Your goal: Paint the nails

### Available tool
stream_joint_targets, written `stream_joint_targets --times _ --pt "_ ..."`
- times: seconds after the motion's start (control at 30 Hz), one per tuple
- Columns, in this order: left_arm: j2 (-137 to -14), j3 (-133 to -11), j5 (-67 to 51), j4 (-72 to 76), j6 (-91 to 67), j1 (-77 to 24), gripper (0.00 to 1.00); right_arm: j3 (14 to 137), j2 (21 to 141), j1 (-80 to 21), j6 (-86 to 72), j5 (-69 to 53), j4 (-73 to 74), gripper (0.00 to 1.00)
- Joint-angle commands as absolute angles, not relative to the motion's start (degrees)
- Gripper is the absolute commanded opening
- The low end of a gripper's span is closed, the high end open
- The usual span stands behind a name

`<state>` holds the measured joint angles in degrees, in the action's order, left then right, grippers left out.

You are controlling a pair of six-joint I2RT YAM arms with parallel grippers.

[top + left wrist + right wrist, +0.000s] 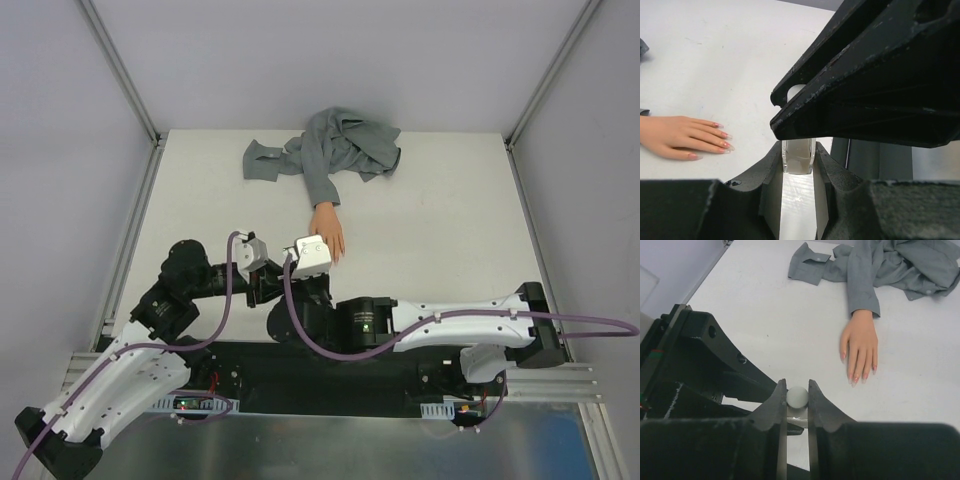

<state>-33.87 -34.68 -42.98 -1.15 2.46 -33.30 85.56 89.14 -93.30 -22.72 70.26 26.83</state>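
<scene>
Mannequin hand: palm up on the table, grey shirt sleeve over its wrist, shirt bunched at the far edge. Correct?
No. The mannequin hand lies palm down, with its nails facing up; the right wrist view shows it. The rest holds: the grey shirt has a sleeve over its wrist and is bunched at the far edge of the table.

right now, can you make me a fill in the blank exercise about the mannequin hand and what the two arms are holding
1. The mannequin hand lies palm ____ on the table.
2. Its wrist disappears into a ____ sleeve.
3. The left end effector is shut on a small bottle, and the right end effector is shut on its round ____ cap.

Missing words: down; grey; white
</scene>
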Motion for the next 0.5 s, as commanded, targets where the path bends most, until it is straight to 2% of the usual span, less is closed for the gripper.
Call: stream_joint_targets --times 0.0,0.13,0.2,0.27,0.4,0.47 --pt "-34.5 -36.6 -40.2 6.0 2.7 -32.6 0.00 78.5 82.8 -93.0 -14.0 60.8 15.1 0.20" --pt "-35.7 -37.0 -43.0 5.9 2.9 -32.6 0.00 77.7 78.3 -89.9 -8.6 47.7 16.7 0.44" --pt "-36.5 -37.3 -44.9 5.9 2.6 -32.5 0.00 77.3 76.5 -88.1 -3.5 39.7 16.8 0.50" --pt "-36.9 -37.4 -46.5 5.9 2.5 -32.6 0.00 76.7 73.6 -86.8 1.3 35.6 16.9 0.61" --pt "-38.2 -37.9 -52.4 6.3 2.0 -32.6 0.00 74.4 68.7 -83.1 7.4 17.4 17.5 0.85" --pt "-38.7 -37.9 -56.0 8.6 1.3 -32.7 0.00 73.1 66.1 -79.9 8.3 10.4 17.8 0.89"
